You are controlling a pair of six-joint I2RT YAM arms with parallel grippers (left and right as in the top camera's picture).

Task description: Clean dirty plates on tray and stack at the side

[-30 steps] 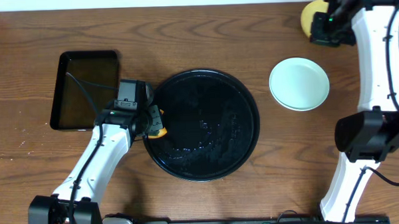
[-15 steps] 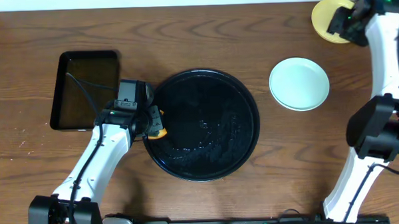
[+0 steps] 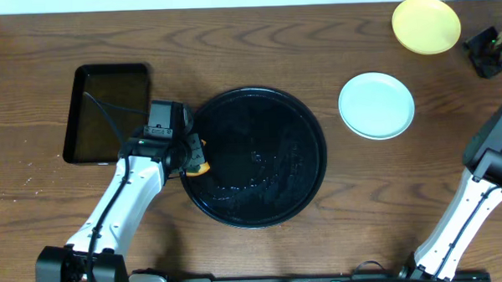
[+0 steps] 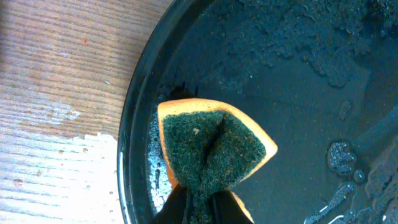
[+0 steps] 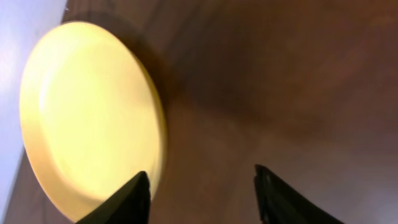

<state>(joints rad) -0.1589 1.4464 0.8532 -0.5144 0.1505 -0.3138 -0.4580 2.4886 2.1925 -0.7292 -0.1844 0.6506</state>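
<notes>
The round black tray (image 3: 253,156) sits mid-table, wet and holding no plates. My left gripper (image 3: 193,156) is at its left rim, shut on an orange sponge (image 4: 214,149) with a green scouring face, which it holds over the tray's (image 4: 134,137) inner edge. A pale mint-blue plate (image 3: 376,106) lies right of the tray. A pale yellow plate (image 3: 426,24) rests flat at the far right corner. My right gripper (image 3: 485,53) is just right of the yellow plate (image 5: 93,118), open, with only bare table between its fingertips (image 5: 138,193).
A rectangular black tray (image 3: 108,112) lies left of the round one, with a cable across it. Water is spilled on the wood (image 4: 56,162) beside the round tray's left rim. The table's back edge runs close behind the yellow plate.
My right gripper has let go of the yellow plate at the far right corner and pulled away to the right. The left arm and the sponge have not moved.
</notes>
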